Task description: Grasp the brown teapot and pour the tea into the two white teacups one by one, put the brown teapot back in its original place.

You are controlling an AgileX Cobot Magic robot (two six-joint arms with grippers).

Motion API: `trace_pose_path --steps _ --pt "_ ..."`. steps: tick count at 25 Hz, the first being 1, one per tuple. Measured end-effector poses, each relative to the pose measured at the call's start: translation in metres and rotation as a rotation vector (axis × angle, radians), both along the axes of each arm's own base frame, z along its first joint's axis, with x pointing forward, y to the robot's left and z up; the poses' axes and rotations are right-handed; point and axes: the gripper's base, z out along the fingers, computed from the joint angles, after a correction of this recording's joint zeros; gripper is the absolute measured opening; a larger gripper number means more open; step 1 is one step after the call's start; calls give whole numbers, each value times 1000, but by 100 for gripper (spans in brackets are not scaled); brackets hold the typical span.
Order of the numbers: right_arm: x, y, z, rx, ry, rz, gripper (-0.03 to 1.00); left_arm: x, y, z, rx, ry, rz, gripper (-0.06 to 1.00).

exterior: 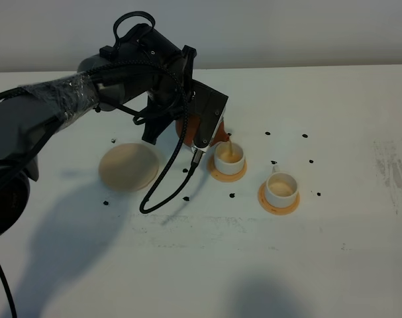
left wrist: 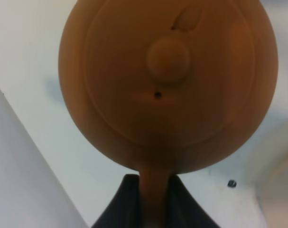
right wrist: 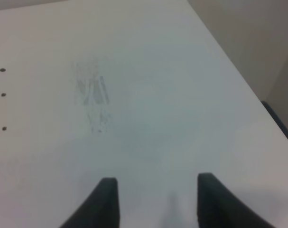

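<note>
L gripper point(left wrist: 153, 202) is clamped tight on the handle of the brown teapot point(left wrist: 167, 85), which is held tilted, off the table point(exterior: 187, 265). R gripper point(right wrist: 158, 199) is seen w/ jaws apart, nothing btwn them, over bare tabletop. Nearest, one white cup point(exterior: 281, 187) is stood on an orange coaster point(exterior: 278, 207). Farther back, at the high view's left, the beige disc point(exterior: 128, 167) is seen flat, apart from the teapot. Beyond, the 2nd cup point(exterior: 228, 157) is set on its own coaster point(exterior: 226, 175). The spout is held just above it and a thin tea stream point(exterior: 231, 147) is poured in.

1 teacup point(exterior: 228, 156) under teapot point(left wrist: 167, 85), disc point(exterior: 128, 166) leftward
</note>
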Motion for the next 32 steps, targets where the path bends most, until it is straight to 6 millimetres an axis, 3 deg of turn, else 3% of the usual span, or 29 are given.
trace_pose_path --steps 32 --pt "0 0 0 -5 1 3 40 0 -5 1 32 -30 -71 9"
